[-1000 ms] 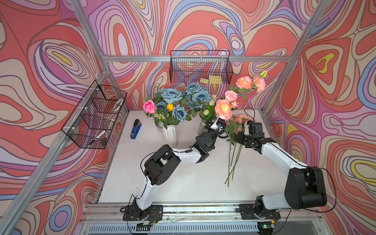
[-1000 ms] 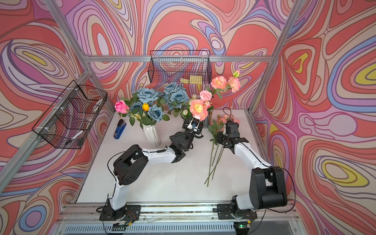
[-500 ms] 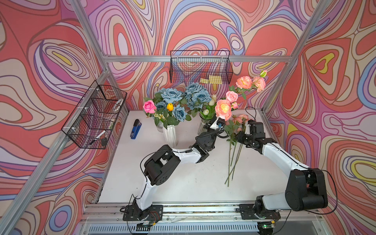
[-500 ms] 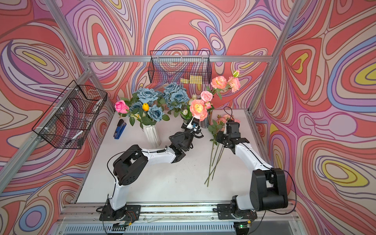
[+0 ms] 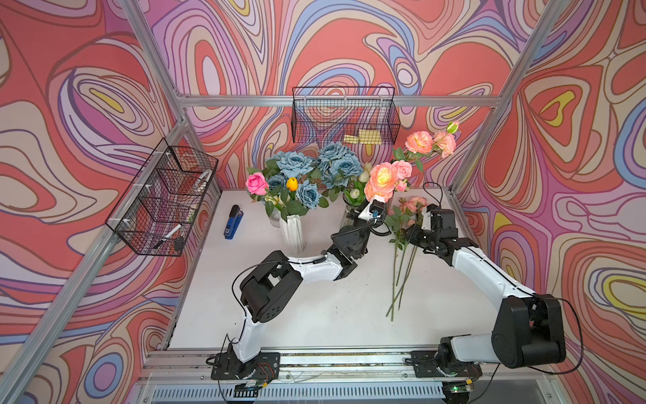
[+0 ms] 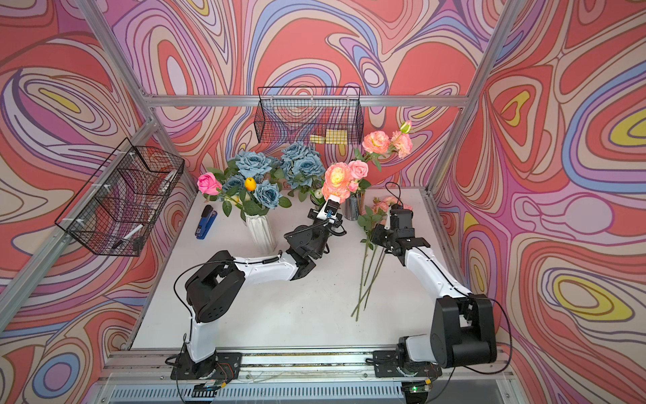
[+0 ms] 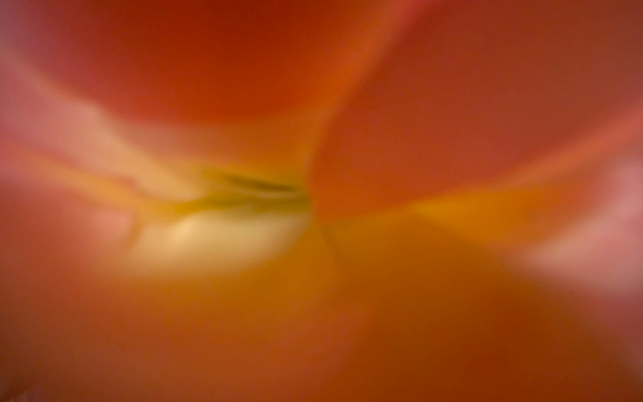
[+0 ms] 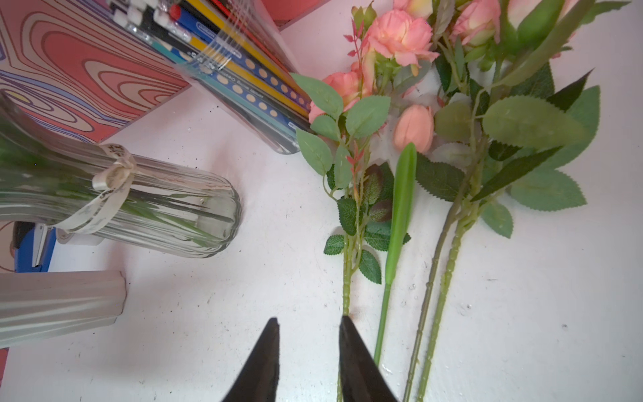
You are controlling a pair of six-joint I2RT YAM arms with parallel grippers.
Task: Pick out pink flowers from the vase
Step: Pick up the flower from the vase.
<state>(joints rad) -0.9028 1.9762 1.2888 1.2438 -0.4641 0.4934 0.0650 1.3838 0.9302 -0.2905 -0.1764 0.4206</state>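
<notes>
A lab robot cell: aluminium frame [image 5: 244, 101], swirl-printed walls [image 5: 349, 42].

We find both top views bright and even, shadows on the white surface [image 5: 314, 307] faint. The left wrist view is pure orange blur. The right wrist view shows pink flowers [image 8: 400, 33] sharply, its edges bowed.

Loose flowers [image 8: 452, 121] beside, maybe touching, cup [image 8: 243, 76]

Left pincer [image 6: 334, 204] tucked under peach-pink bloom [image 6: 336, 176]; pink flowers [image 6: 382, 205] flat on table [image 6: 314, 325] beside right pincer [image 6: 374, 239].
</notes>
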